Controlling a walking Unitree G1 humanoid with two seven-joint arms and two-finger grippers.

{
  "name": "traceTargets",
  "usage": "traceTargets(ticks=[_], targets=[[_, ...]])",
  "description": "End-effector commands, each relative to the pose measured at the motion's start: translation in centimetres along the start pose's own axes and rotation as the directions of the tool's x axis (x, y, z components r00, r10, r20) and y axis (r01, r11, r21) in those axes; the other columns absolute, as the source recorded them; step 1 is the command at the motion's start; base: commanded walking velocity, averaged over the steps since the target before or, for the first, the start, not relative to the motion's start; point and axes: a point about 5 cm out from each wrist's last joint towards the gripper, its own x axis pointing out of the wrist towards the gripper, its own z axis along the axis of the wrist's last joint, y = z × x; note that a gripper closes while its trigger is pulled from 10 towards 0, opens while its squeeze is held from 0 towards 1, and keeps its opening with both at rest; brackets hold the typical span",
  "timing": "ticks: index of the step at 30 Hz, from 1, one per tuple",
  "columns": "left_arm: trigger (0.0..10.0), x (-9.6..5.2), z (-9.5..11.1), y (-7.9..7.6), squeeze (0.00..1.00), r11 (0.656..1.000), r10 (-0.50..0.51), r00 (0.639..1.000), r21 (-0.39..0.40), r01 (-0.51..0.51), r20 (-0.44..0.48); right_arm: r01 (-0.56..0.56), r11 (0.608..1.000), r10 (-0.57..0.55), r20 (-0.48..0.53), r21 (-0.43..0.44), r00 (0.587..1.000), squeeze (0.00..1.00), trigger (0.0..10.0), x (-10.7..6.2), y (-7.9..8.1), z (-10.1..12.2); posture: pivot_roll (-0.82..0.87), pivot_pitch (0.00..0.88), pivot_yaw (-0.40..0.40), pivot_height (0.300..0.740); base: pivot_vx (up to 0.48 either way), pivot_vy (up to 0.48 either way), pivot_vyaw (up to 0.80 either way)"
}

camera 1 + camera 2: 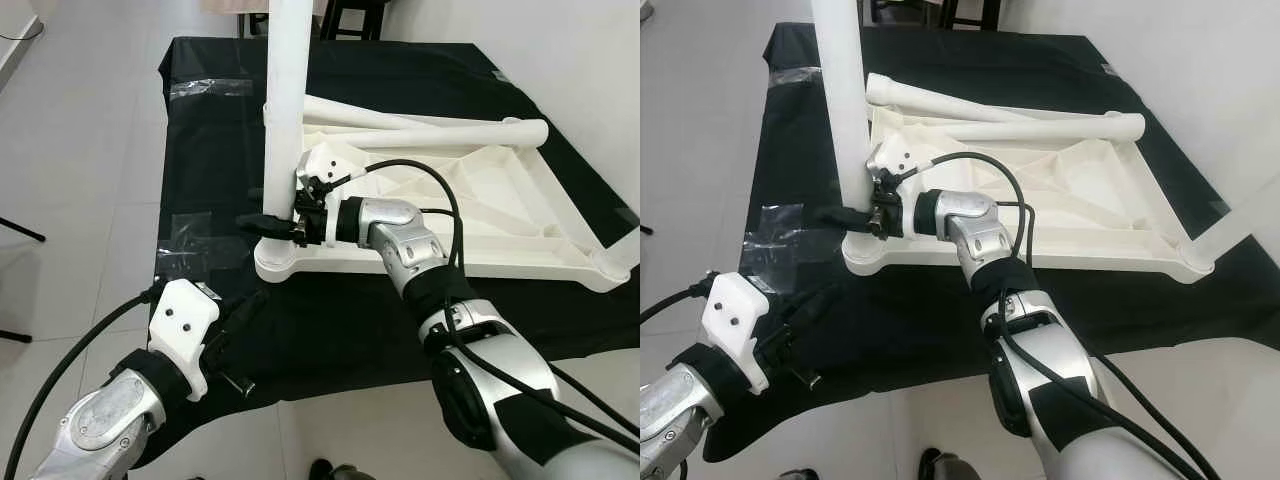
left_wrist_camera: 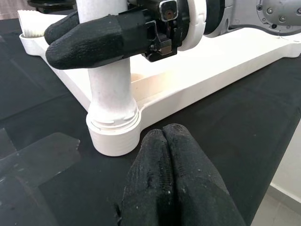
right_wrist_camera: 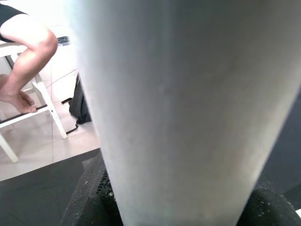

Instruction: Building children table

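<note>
A white children's table top [image 1: 480, 215] lies upside down on a black cloth [image 1: 210, 130]. One white table leg [image 1: 285, 110] stands upright in its near-left corner socket [image 2: 113, 134]. My right gripper [image 1: 268, 225] is shut on this leg just above the socket, one black finger on each side of it [image 2: 89, 40]. The leg's surface [image 3: 188, 94] is right up against the right wrist camera. My left gripper [image 2: 164, 134] is shut on nothing, low over the cloth just in front of that corner. Another leg [image 1: 1240, 225] rises from the near-right corner.
Two loose white legs [image 1: 430, 135] lie across the far side of the table top. Clear tape patches [image 1: 195, 240] sit on the cloth over the raised table. Dark chair legs [image 1: 355, 15] stand behind. A person's bare leg [image 3: 28, 42] rests on a white chair.
</note>
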Motion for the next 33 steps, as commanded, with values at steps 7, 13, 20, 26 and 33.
traceTargets(ticks=[7, 13, 20, 26, 33], targets=[[10.0, -0.2, -0.1, -0.5, 0.00, 1.000, -0.026, 1.000, -0.005, 0.026, -0.016, 0.056, 0.997, -0.054, -0.040, 0.053, 0.998, 0.00, 0.0, -2.0, -0.1, -2.7, 0.15, 0.236, -0.144, 0.740, 0.000, 0.000, 0.00], [10.0, -0.4, -0.2, -0.3, 0.00, 0.999, -0.033, 0.999, -0.003, 0.033, -0.030, 0.625, 0.779, -0.618, -0.215, -0.041, 0.756, 0.00, 0.0, -1.9, 3.9, -8.0, 0.14, 0.249, -0.118, 0.740, 0.000, 0.000, 0.00], [10.0, 0.2, -0.3, -1.1, 0.00, 0.997, -0.078, 0.997, -0.029, 0.077, -0.022, 0.697, 0.717, -0.684, -0.199, -0.010, 0.702, 0.00, 0.0, -2.2, 2.3, -7.7, 0.14, 0.229, -0.125, 0.740, 0.000, 0.000, 0.00], [10.0, -0.1, -0.2, -0.5, 0.00, 0.999, -0.049, 0.999, -0.015, 0.049, -0.022, 0.578, 0.815, -0.573, -0.201, -0.039, 0.795, 0.00, 10.0, -1.0, 2.9, -7.0, 0.14, 0.224, -0.129, 0.740, 0.000, 0.000, 0.00], [10.0, 0.0, -0.2, -0.6, 0.00, 0.999, -0.051, 0.999, -0.017, 0.051, -0.018, 0.416, 0.909, -0.414, -0.073, 0.003, 0.907, 1.00, 10.0, -0.7, 3.3, -3.8, 0.14, 0.223, -0.127, 0.740, 0.000, 0.000, 0.00]])
